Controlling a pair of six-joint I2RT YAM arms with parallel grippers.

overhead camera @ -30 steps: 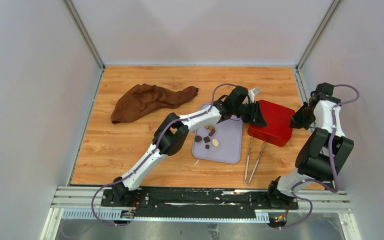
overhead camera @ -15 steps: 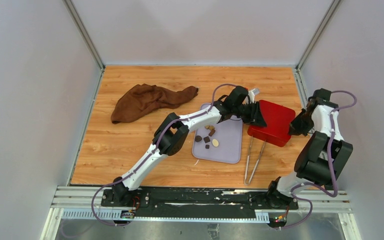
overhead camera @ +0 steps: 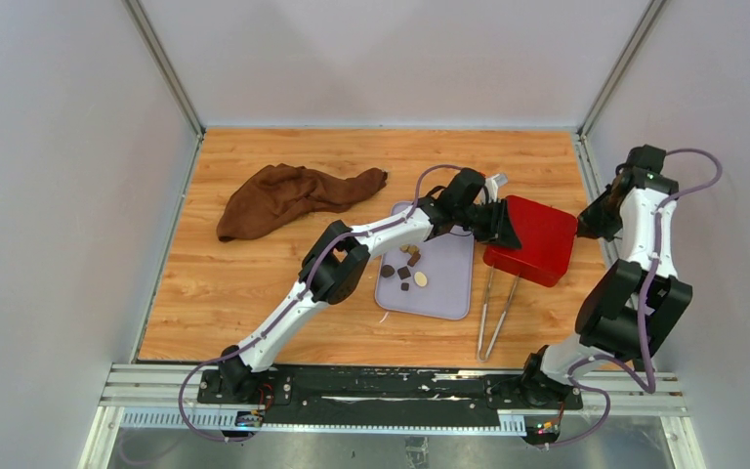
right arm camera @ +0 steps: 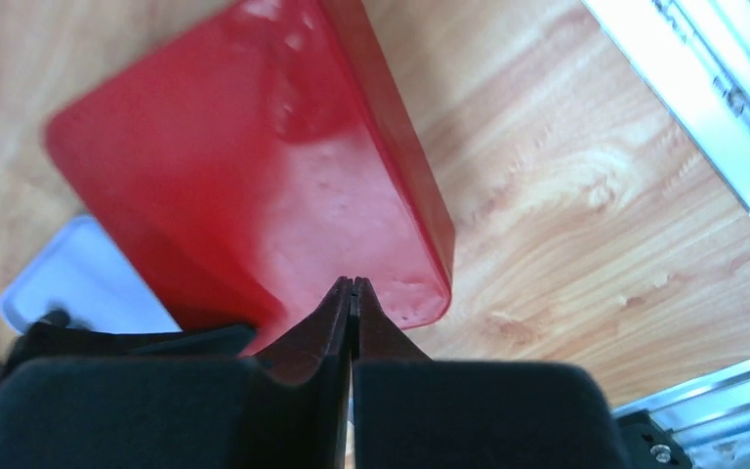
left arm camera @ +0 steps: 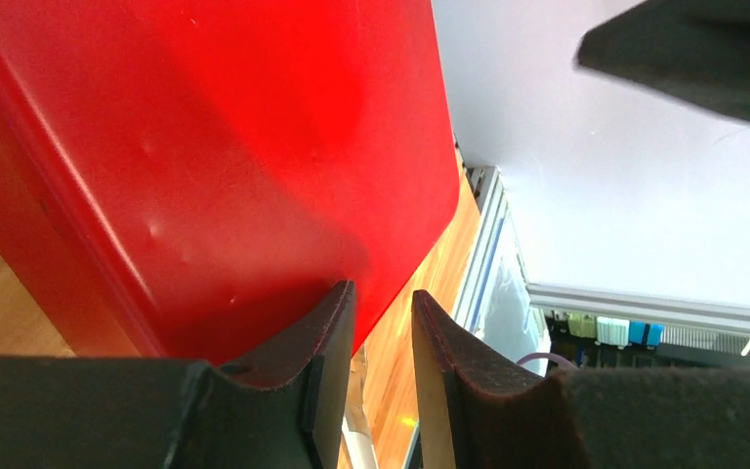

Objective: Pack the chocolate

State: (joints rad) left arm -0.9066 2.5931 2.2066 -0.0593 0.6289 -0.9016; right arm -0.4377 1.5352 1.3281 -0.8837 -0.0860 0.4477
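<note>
Chocolate in small dark, tan and cream pieces lies unpacked, every visible piece clustered on the left half of a lavender tray near the middle of the table. From left: a brown cloth sits crumpled at the far left, well apart from the work. The left arm reaches across the tray's far end, with the left gripper at the left edge of a red box. In the wrist view its fingers stand slightly apart, the box's glossy face lies beside and beyond them, and nothing is seen clamped between them. Just right of the tray, metal tongs lie on the wood, their far ends meeting the box's near edge, touched by neither arm. The red box sits just right of the tray's far corner and shows only a flat red face, so whether it is lidded or turned over cannot be told. At far right, the right gripper hovers by the box's right edge, fingers pressed together on nothing. On this showing, packing has hardly begun. No piece is seen in the box or in a grip, and the box likely needs opening before the handful of pieces can go in.
</note>
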